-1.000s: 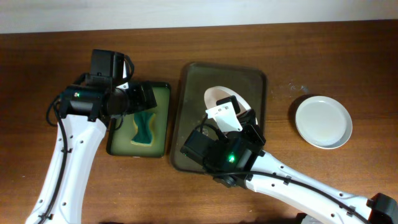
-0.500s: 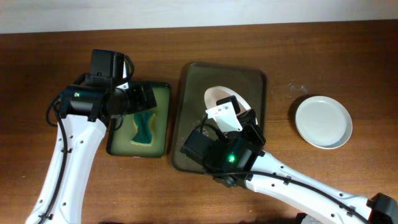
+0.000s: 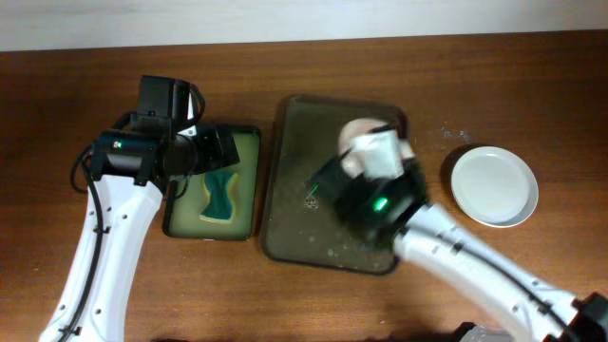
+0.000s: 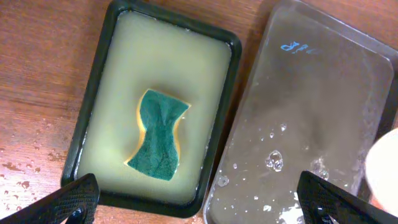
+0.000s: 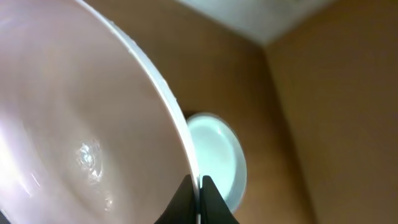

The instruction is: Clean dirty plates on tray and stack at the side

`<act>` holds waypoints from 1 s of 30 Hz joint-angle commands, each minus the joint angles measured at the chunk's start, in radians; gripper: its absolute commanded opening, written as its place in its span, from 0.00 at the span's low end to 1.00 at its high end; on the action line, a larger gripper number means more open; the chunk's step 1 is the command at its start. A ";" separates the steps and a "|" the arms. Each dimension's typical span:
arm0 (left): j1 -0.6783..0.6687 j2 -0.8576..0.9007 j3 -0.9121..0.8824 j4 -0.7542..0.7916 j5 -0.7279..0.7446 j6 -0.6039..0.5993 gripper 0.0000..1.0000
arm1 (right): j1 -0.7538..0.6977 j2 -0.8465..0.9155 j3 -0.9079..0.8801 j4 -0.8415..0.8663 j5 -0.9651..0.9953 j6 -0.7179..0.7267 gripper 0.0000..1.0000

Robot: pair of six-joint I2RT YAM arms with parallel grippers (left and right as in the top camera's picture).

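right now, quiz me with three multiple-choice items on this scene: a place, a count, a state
1. Where is the sponge? A small green tray B brown tray C bare table
2. Plates lying on bare table? A none B one C two
3. The right hand is A open B shut on a plate C shut on the sponge
Answers: 1 A, it sits inside the small green tray. 2 B, a lone plate lies right of the brown tray. 3 B, it pinches the plate's rim.
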 commanded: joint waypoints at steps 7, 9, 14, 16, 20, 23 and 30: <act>0.005 0.000 0.013 0.002 0.011 0.005 0.99 | -0.994 0.004 0.025 0.191 -1.183 -0.365 0.04; 0.005 -0.001 0.013 0.002 0.011 0.005 1.00 | -1.159 0.040 0.025 0.207 -1.228 -0.321 0.04; 0.005 -0.001 0.013 0.002 0.011 0.005 1.00 | -1.385 0.204 0.018 0.207 -1.234 -0.241 0.04; 0.005 -0.001 0.013 0.002 0.011 0.005 1.00 | -1.390 0.267 0.018 0.202 -1.278 -0.250 0.20; 0.005 -0.001 0.013 0.002 0.011 0.005 1.00 | -1.357 0.239 0.017 0.165 -1.263 -0.224 0.58; 0.005 -0.001 0.013 0.002 0.011 0.005 1.00 | -1.304 0.083 0.017 0.145 -1.450 -0.323 0.60; 0.005 -0.001 0.013 0.002 0.011 0.005 1.00 | -0.941 -0.418 0.017 0.085 -1.566 -0.460 0.98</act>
